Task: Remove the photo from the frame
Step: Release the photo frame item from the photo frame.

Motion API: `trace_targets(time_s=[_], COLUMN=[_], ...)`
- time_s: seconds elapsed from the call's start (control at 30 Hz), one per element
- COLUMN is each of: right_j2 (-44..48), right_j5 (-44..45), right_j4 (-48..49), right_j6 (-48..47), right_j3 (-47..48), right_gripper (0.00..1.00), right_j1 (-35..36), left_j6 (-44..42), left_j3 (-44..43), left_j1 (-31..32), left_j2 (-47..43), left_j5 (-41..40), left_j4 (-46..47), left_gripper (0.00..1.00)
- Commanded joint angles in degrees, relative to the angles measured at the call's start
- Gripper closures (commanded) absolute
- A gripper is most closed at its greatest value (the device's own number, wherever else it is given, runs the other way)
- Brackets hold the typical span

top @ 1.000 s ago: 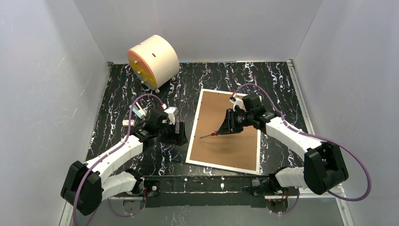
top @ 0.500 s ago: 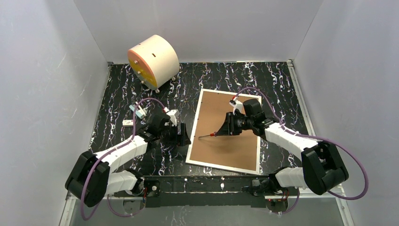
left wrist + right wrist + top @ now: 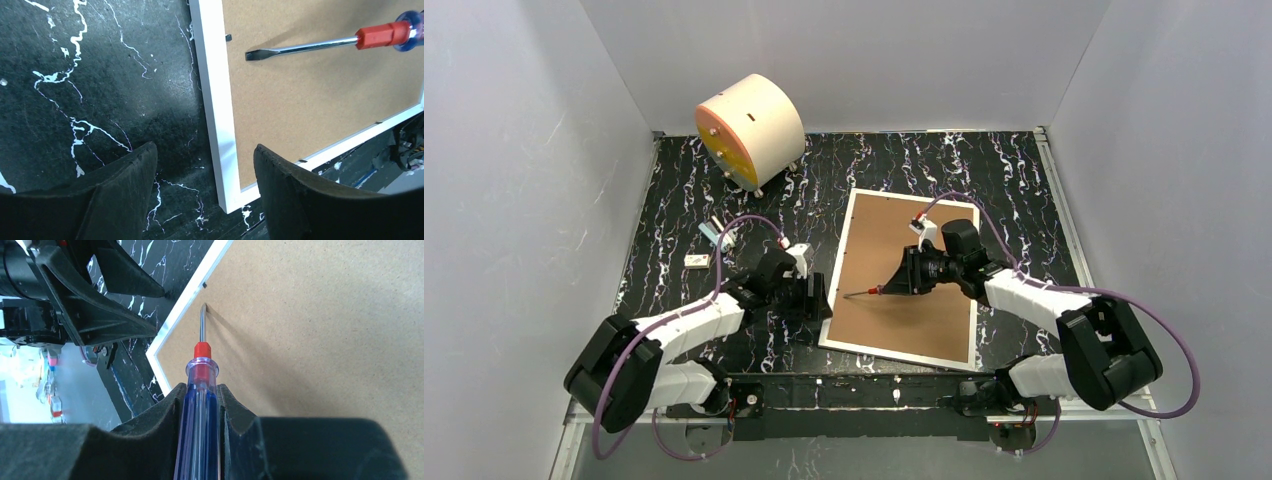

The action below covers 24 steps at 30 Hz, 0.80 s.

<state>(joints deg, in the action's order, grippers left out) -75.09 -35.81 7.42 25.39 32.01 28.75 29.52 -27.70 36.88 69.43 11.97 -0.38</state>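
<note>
1. Little of the task is done, by my judgement. The frame (image 3: pixel 894 357) lies face down on the table (image 3: pixel 904 160) with its brown back panel (image 3: pixel 924 320) up and seated inside the white border.
2. The photo is not in view. If it is in the frame it lies under the panel beneath the right tool, so it is not yet out.
3. What appears to be left: free the panel's fasteners, lift the panel, then draw the photo clear.
4. The right tool (image 3: pixel 200 390) is clamped on the blue handle of a screwdriver (image 3: pixel 201 370). The arm reaches in over the panel and its shaft slants down ahead of the tool. The blade tip sits at or just above the panel, a little short of a small dark tab (image 3: pixel 204 285) at the border's inner edge.
5. The left tool (image 3: pixel 205 155) hangs low with its fingers (image 3: pixel 125 185) spread and nothing gripped. The frame's long white edge (image 3: pixel 212 100) runs between them near a corner, one finger over the table and the other over the panel.
6. The two tools face each other across that edge, with the screwdriver tip just ahead of the left tool.
</note>
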Motion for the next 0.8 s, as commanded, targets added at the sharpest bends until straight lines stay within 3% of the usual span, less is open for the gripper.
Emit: trace_targets(time_s=[0.0, 0.4, 0.6, 0.77], right_j2=[-1.5, -3.0, -3.2, -3.6], right_j5=[-0.2, 2.7, 4.8, 5.0], right_j4=[5.0, 7.6, 8.6, 8.5], right_j6=[-1.1, 1.7, 2.8, 2.4], right_j3=[-1.0, -2.8, -3.4, -3.4], right_gripper=[0.99, 0.99, 0.99, 0.99], right_j1=[0.2, 0.2, 0.3, 0.2], left_j6=[0.3, 1.3, 2.0, 1.5], left_j3=[0.5, 0.9, 1.4, 1.4], left_j1=[1.6, 5.9, 6.3, 6.8], left_j2=[1.1, 4.3, 5.4, 7.2], left_j5=[-3.6, -7.5, -10.6, -11.1], left_j4=[0.1, 3.6, 3.2, 2.7], left_gripper=[0.33, 0.41, 0.59, 0.64])
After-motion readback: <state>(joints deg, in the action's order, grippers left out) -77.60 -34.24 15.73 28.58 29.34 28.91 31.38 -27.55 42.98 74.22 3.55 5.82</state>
